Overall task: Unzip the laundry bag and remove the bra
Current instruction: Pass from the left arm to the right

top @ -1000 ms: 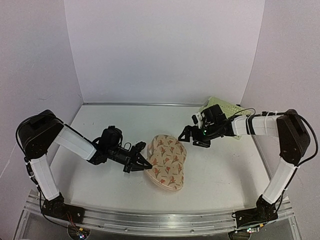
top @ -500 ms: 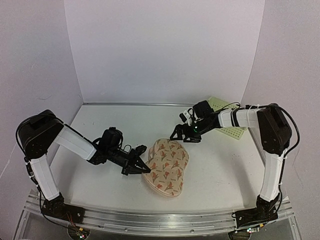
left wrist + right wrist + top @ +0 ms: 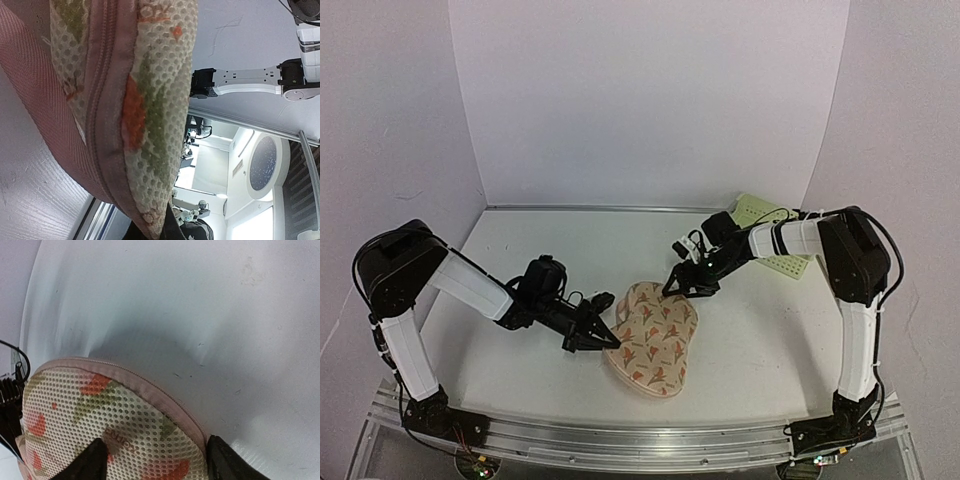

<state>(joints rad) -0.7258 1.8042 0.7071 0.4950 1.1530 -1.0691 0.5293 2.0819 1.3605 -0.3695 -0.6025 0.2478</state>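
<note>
Beige mesh laundry bag (image 3: 653, 338): left claw (image 3: 605, 335) pinches its left edge; right claw (image 3: 155, 444) spread open, straddling its far rim.

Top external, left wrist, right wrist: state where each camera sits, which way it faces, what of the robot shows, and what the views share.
Top external: high behind the bases, looking down on the table; shows left arm, right arm, laundry bag, pale-green basket.
Left wrist: low at the bag's left rim, facing across toward the right arm; a sliver of its jaws shows at the bottom.
Right wrist: above the bag's far rim, looking down; its open jaws straddle that rim.
Shared: all three show the laundry bag.
</note>
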